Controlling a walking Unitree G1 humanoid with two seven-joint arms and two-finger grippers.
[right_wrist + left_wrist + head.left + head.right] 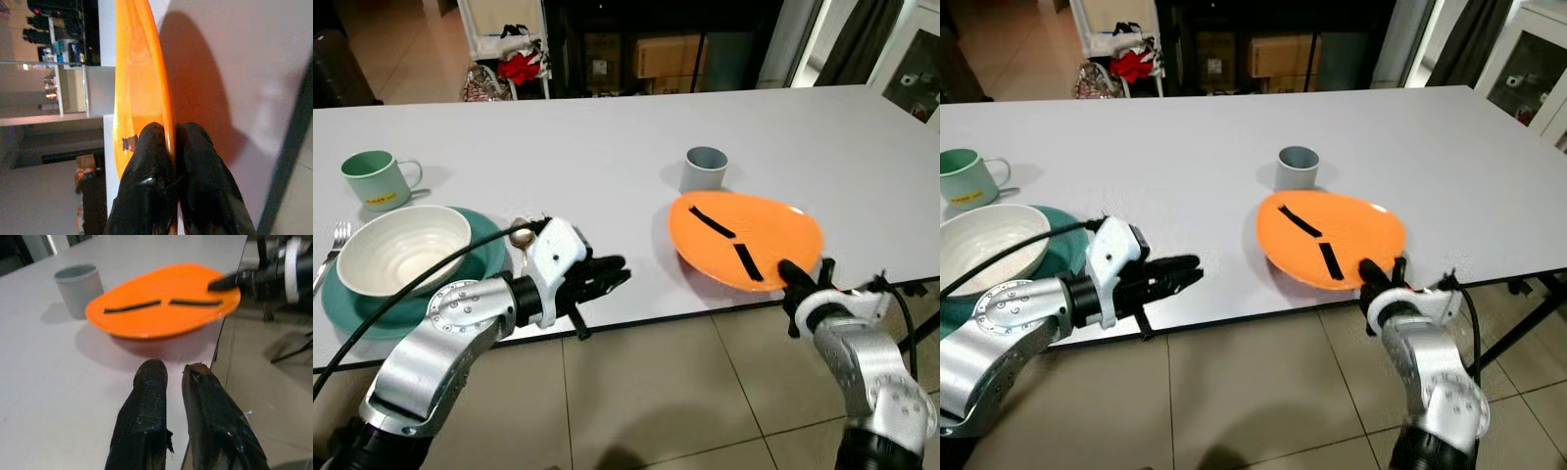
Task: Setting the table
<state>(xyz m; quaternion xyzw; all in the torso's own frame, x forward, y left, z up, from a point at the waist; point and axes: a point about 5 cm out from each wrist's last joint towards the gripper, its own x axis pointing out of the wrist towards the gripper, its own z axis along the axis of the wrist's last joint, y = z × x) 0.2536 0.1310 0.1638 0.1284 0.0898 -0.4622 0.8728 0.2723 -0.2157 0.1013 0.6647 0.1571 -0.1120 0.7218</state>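
Right gripper (168, 161): jaws pinched onto the near rim of the orange plate (759, 230), one finger above, one below. Plate is lifted at the gripped side and tilted, sitting near the front edge of the white surface (607, 147); it's glossy, with two black strips on top

Left gripper (173, 382): jaws nearly closed with a thin gap, holding nothing, hovering over the front edge of the surface and pointing toward the plate, well apart from it

Left of that arm: white bowl (401, 245) stacked on a teal plate (484, 245), fork (333, 245) beside it at the far left

Grey cup (706, 168) upright just behind the orange plate. Green mug (374, 179) upright behind the bowl
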